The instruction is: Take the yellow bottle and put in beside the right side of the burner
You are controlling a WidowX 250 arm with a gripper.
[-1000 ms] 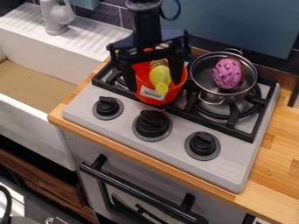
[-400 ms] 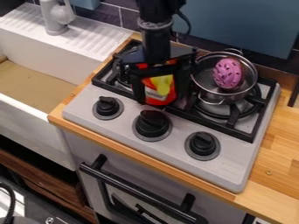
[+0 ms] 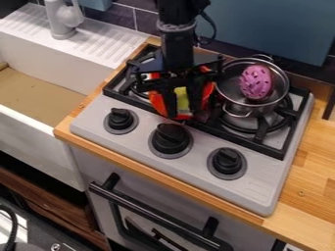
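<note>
The gripper [image 3: 183, 104] hangs over the red pot [image 3: 156, 100] at the left-middle of the stove. Its two fingers reach down into the pot, one on each side of the yellow bottle [image 3: 182, 98], and are shut on it. Only a strip of the bottle shows between them; the gripper covers its upper part. The black burner grate [image 3: 265, 131] spans the back of the stove, under the red pot and the metal pot.
A metal pot [image 3: 231, 98] holding a pink patterned object [image 3: 255, 82] stands close to the gripper's right. Three black knobs line the stove front [image 3: 144, 142]. A white sink [image 3: 39, 112] lies left, and a wooden counter [image 3: 314, 181] right.
The gripper first came down and toward the front over the red pot; since then its fingers have drawn together around the yellow bottle. The metal pot has barely shifted, if at all.
</note>
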